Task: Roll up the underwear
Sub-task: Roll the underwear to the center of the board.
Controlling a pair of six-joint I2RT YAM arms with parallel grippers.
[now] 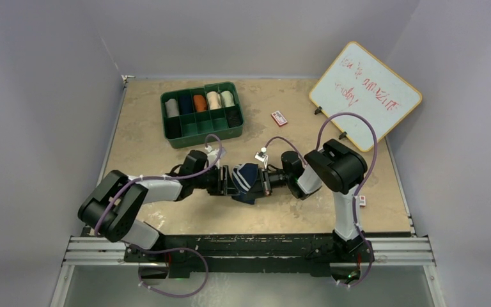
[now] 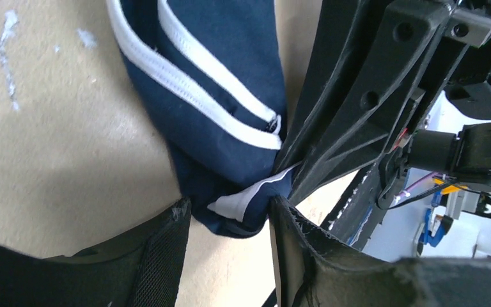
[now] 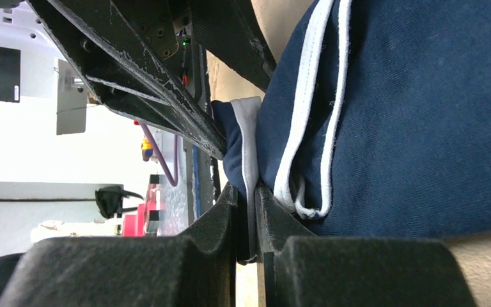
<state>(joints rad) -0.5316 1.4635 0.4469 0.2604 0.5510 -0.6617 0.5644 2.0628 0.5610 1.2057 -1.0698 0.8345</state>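
Top external view: table (image 1: 153, 147) with two arms meeting near its middle. Whiteboard (image 1: 366, 96) leans at the far right. Green tray (image 1: 208, 135) sits far left of centre, with rolled cloth pieces in its back row. One small card (image 1: 279, 118) lies between tray and whiteboard, well clear of the work.

Navy underwear (image 1: 246, 179) with white edging lies bunched on the table, directly between the two grippers. The black pair can't be made out.

Left gripper (image 1: 227, 182) is at the bundle's left side and right gripper (image 1: 265, 182) at its right. They face each other, both touching it, neither nearer. The bundle's long axis looks to run roughly near-to-far, across the line joining the grippers.

Left wrist view: jaws are about half apart around a thick folded corner. Both fingertips (image 2: 182, 208) touch cloth, so this reads as closing on the fold, not yet a grip.

Right wrist view: jaws are pinched nearly together on a thin strip of white edging.

Judgement: mid-roll. Only the right gripper holds the cloth; the left is still closing on it. The next turn depends on rotating about that cross-wise line without the right pinch slipping off the thin edge.
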